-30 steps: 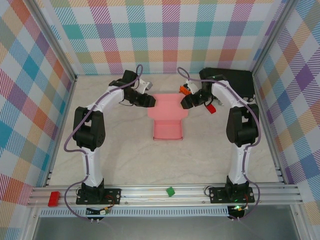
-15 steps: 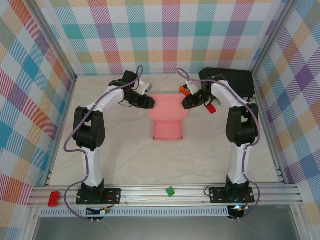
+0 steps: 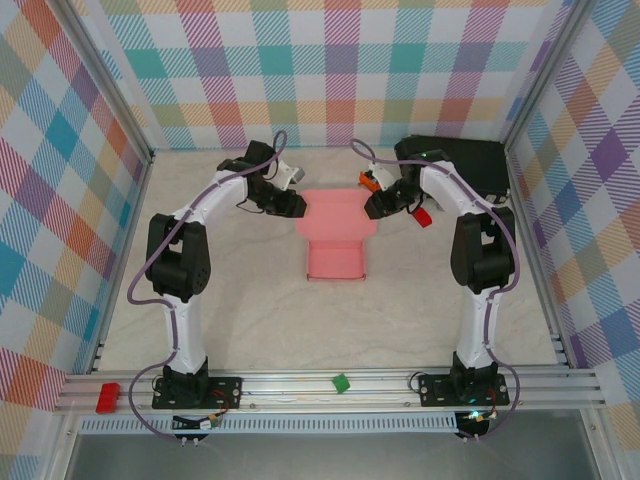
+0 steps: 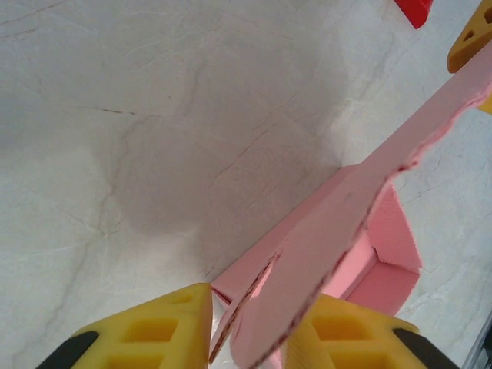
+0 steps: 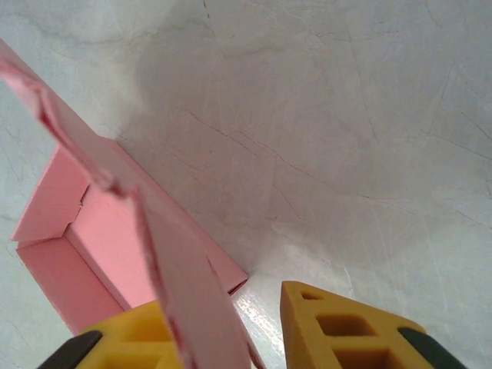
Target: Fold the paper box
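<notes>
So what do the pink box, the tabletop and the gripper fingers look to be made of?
Paper box: thin matte pink card, going by its rough fibrous cut edge and creased flaps. Tabletop: pale with faint grey veins, slight sheen; stone or marble-print laminate, cannot tell. Fingers: matte yellow with moulded hollow pockets, probably plastic.

Pink paper box (image 3: 335, 240), yellow tool fingers (image 4: 165, 327), white marbled table (image 3: 300, 320), plaid walls (image 3: 340, 70).

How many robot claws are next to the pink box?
2. The left claw is at the pink box's far left flap, and the right claw is at its far right flap. None seem hidden.
</notes>
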Tool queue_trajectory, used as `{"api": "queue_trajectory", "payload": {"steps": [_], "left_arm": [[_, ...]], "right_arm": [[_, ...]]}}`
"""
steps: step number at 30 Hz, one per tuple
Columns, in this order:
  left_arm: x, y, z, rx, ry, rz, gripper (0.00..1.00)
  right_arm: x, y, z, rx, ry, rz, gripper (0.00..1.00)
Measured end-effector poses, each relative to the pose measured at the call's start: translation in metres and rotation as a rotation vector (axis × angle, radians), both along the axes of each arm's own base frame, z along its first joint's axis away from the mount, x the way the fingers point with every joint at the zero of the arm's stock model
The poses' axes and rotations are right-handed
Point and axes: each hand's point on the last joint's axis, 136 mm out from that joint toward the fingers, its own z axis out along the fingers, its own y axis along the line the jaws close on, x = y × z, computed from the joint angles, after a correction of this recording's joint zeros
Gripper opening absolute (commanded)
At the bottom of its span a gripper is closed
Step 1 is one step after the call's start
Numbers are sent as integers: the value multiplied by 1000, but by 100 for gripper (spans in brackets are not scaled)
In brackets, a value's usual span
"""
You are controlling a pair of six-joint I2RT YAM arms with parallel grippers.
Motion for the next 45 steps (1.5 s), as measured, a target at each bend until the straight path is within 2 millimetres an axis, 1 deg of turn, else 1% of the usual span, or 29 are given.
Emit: {"api": "queue_trajectory", "payload": {"steps": [9,18,22,27,31,35,39,42,45], "left_arm": [[2,1,2,8,-10,3,14],[4,1,1,22,-11,19,10],[5,-1,0,36,-12,38,6],[12,-4,0,51,-29,80,1],[20,-6,6,53,-64,113,0],[26,-8,24,45,-124,146,0],[26,-8,38,43,-182,178,0],[25,-7,42,42,-213,206,0],[22,-6,39,40,-226,237,0]], "right_arm": [[2,1,2,-24,-19,3,19],[2,5,2,-48,-29,-4,13],[3,6,9,-57,-48,-34,10],[2,2,24,-57,-85,-100,9],[2,1,33,-50,-127,-154,8],[4,1,35,-42,-168,-220,7],[8,2,37,-34,-221,-274,7],[11,4,36,-40,-259,-304,6],[16,7,33,-53,-291,-338,7]]}}
